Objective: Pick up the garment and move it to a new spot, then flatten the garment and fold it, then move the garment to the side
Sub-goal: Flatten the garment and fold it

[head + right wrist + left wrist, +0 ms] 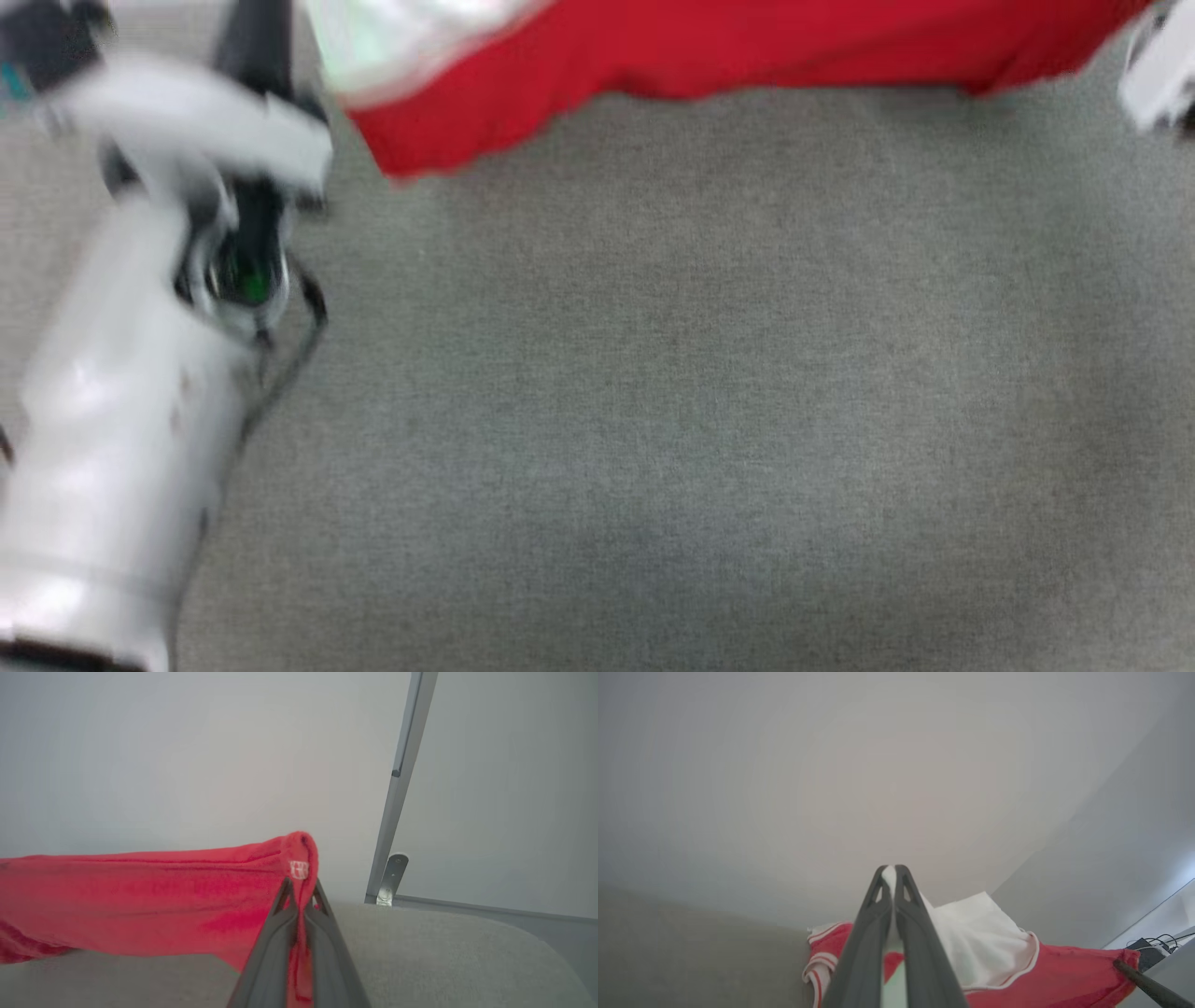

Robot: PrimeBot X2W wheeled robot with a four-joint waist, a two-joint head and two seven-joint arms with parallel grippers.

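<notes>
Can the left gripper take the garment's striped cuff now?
Probably not at once: the left gripper is shut on the garment, on white cloth, and must let go first; the striped cuff hangs beside its fingers.

No legible text, brand or number found. Only candidate: small white tag with red marks on garment, at fold edge just above right claw tips. Marks too blurred to read.
</notes>
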